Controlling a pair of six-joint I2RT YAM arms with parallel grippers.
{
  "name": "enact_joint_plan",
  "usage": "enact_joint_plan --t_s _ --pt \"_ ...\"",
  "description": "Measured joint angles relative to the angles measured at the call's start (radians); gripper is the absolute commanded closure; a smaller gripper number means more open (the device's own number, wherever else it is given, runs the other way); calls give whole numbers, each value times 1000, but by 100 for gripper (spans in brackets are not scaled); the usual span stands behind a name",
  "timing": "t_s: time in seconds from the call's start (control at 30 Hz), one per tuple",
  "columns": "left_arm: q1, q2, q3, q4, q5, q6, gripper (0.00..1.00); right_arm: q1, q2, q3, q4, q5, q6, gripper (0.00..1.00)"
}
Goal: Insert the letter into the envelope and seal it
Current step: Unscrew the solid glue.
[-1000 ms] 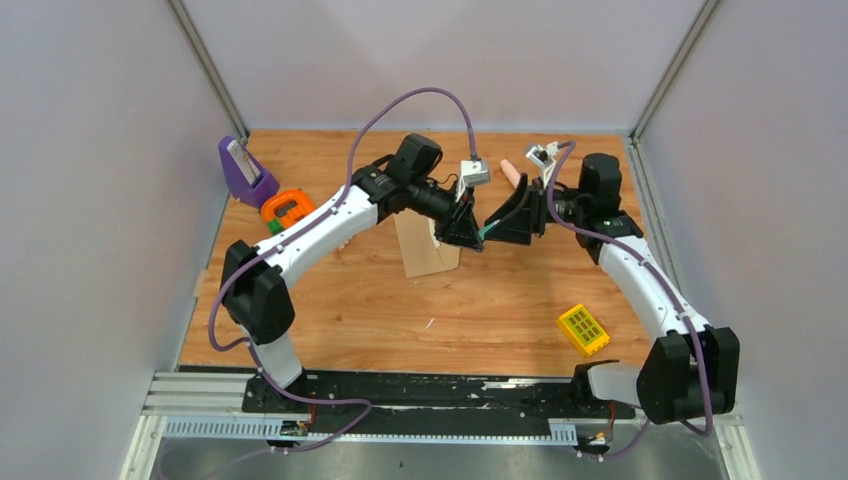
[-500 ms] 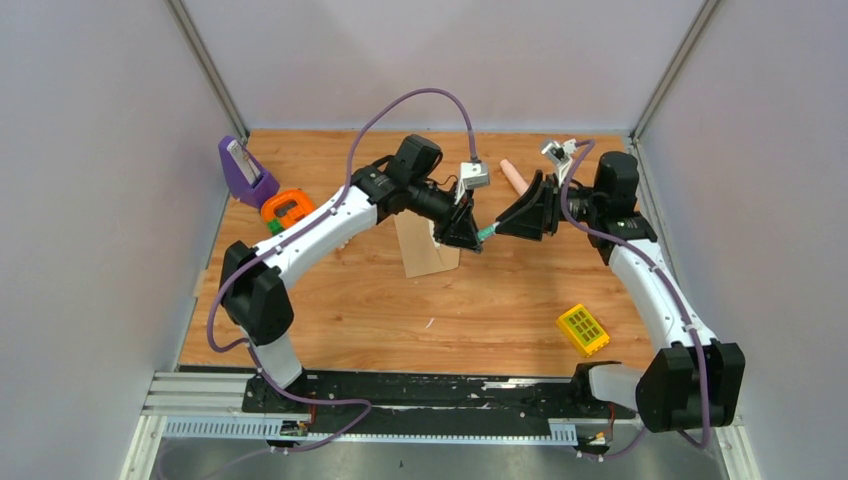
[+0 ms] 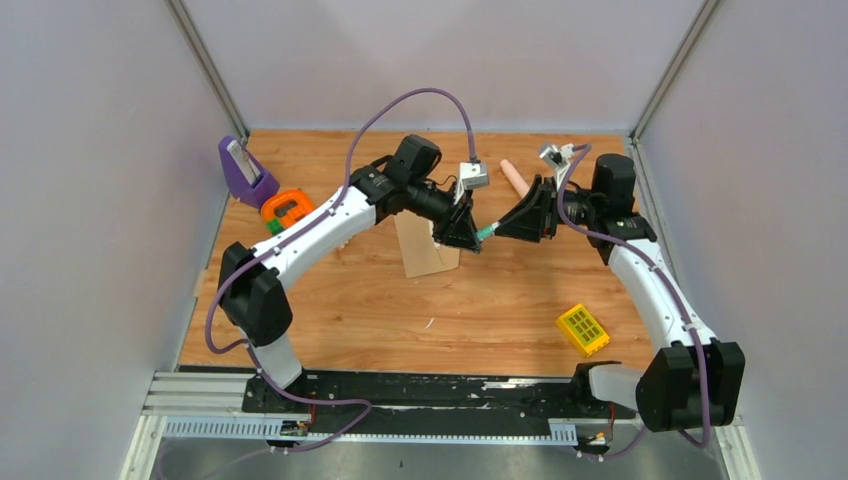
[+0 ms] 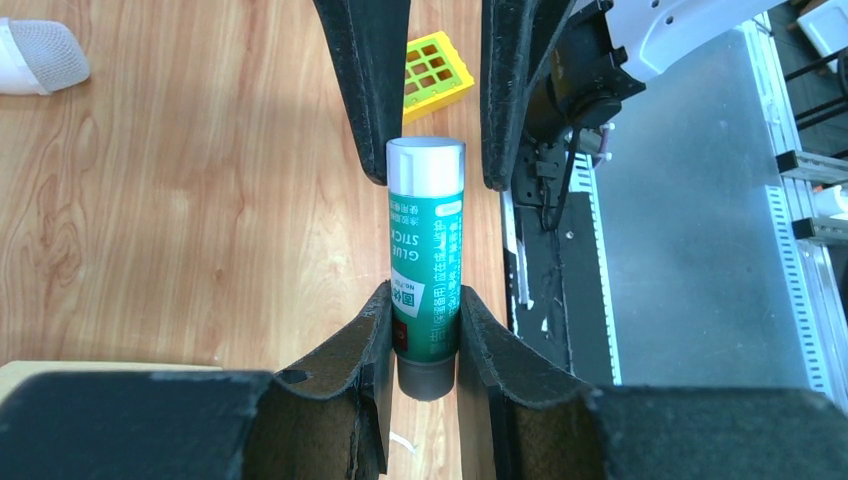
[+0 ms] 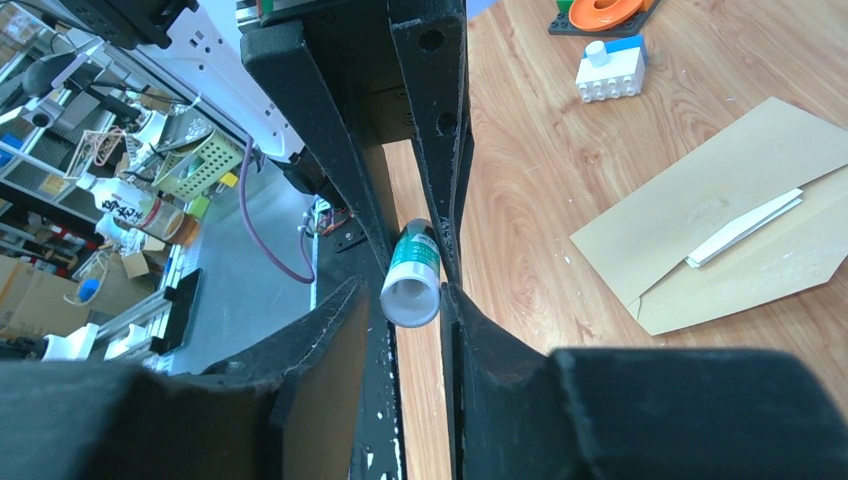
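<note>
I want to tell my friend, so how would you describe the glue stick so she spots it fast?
Start at the wooden table, then look above its middle, where the left gripper and right gripper meet tip to tip. The glue stick bridges them: a small green tube with a white cap, unlike the flat tan envelope nearby.

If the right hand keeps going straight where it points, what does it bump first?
The glue stick sits between the right hand's fingers, so it would probably bump the left hand, which holds the stick's other end. Depth is hard to judge.
</note>
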Motion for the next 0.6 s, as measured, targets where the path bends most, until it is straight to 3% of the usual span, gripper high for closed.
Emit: enact_joint_plan --t_s 0.2,0.27,0.3,0.33,0.4,0.47,0.6 --pt "0 -3 -3 -11 3 0 88 9 2 0 -10 19 -14 95" --pt "0 -3 -3 -16 2 0 72 12 6 0 -11 21 -17 100" --pt "0 -3 -3 -18 1 0 60 13 8 0 -13 21 -17 100" --pt "0 -3 -3 -19 0 0 56 13 9 0 -14 21 -17 100" --pt "0 -3 -5 -17 -2 3 37 14 13 0 -16 21 -17 100" --pt "0 -3 -5 -14 -2 2 25 19 14 0 -21 21 -17 100" --pt "0 -3 -5 -14 -2 4 25 22 14 0 -22 20 -17 100"
